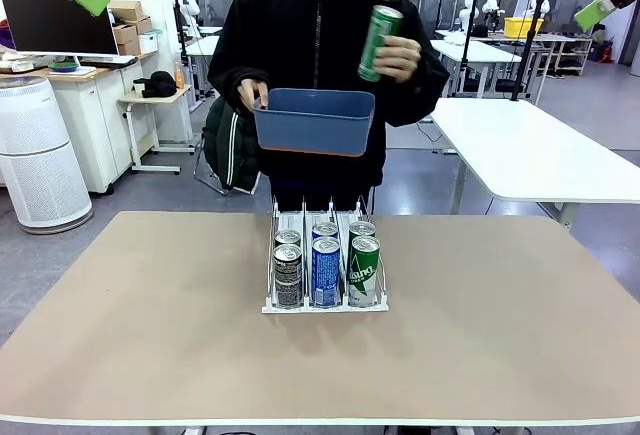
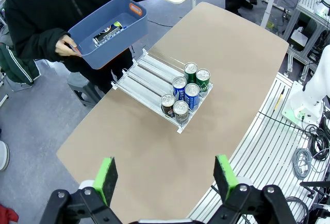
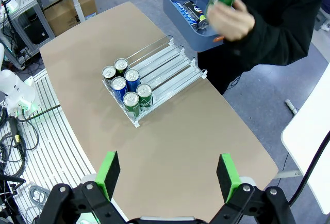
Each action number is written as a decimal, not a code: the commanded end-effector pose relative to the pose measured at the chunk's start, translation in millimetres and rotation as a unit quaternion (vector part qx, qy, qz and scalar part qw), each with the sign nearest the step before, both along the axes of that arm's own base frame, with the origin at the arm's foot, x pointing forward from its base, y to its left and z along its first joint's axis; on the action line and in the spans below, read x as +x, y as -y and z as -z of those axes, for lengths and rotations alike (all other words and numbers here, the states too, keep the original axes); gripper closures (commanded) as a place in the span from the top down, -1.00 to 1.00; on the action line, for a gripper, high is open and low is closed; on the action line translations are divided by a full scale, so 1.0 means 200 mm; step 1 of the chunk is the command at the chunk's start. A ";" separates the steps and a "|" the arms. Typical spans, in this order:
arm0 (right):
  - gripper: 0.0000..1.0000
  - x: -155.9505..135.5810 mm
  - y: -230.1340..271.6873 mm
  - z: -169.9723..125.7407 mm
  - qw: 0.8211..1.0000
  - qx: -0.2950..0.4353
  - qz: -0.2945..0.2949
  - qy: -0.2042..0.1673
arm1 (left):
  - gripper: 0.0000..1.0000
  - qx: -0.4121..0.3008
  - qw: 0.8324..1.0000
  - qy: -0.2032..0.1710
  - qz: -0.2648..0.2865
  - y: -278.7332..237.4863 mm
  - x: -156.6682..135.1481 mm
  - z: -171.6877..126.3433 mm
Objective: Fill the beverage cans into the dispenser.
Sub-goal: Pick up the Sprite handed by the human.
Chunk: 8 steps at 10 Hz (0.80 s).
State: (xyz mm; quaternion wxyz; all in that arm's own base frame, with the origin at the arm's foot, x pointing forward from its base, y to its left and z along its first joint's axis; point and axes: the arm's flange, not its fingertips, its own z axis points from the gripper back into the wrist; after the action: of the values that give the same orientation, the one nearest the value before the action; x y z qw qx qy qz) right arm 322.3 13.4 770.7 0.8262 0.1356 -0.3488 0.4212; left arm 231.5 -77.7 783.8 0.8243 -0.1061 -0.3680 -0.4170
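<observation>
The table (image 1: 150,355) carries the dispenser (image 2: 142,74) at its middle. Behind the dispenser's far end a person (image 1: 300,55) stands with a blue bin (image 1: 315,125) held above and beyond it in one hand. The other hand (image 1: 402,58) lifts a green can (image 1: 379,43) clear of the bin. More cans (image 3: 191,10) lie in the bin.

Six cans (image 1: 326,271) stand in the dispenser, two per lane, packed at the end nearest the robot. The lanes' far halves are bare. Filling looks partway done, and the step in hand seems to be the person bringing the next can. That can likely calls for lowering upright into an open lane's far end.

The left gripper (image 2: 166,175) hangs high above the table on the robot's side of the dispenser, jaws spread wide, holding and touching nothing. The right gripper (image 3: 169,175) does likewise.
</observation>
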 end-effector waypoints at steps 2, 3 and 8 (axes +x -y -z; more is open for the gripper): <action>1.00 0.00 0.00 0.00 1.000 0.000 0.000 0.001 | 1.00 -0.005 1.000 -0.001 -0.004 0.00 0.00 0.00; 1.00 0.00 0.00 0.00 1.000 0.000 0.000 0.001 | 1.00 -0.005 1.000 -0.001 -0.004 0.00 0.00 0.00; 1.00 0.00 0.00 0.00 1.000 0.000 0.000 0.001 | 1.00 -0.005 1.000 -0.001 -0.004 0.00 0.00 0.00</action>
State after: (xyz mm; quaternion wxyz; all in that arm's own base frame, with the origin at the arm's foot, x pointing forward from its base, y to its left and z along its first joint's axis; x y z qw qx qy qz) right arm 322.3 13.4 770.7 0.8262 0.1356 -0.3488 0.4212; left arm 231.5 -77.7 783.8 0.8243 -0.1061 -0.3680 -0.4170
